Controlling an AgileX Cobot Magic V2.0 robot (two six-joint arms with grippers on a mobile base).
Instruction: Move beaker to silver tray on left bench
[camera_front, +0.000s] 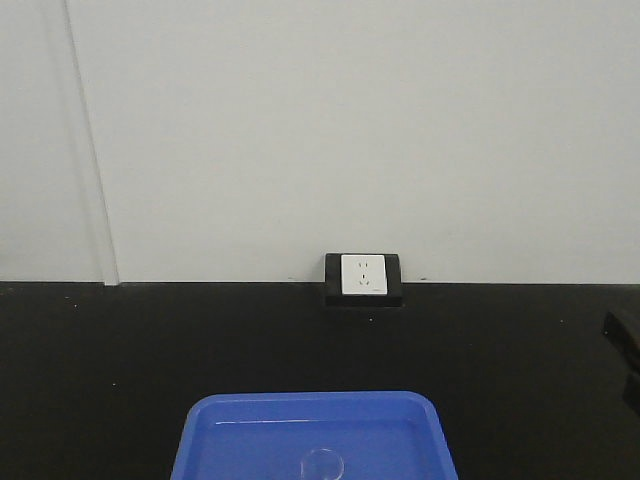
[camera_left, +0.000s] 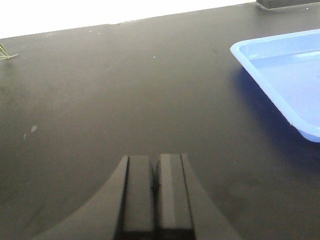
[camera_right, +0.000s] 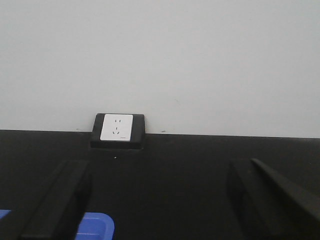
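Beaker stands inside the blue tray on the counter with the wall socket, nearly invisible. Right end effector gapes wide, empty; left end effector is pressed closed, empty. Advice: straddle the glass squarely, squeeze gently. Only the front view shows the beaker; no view shows the silver tray.

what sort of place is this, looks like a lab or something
Probably a laboratory bench: a matte black worktop against a plain white wall, a blue plastic tray holding a small clear beaker, and a wall socket at the back.
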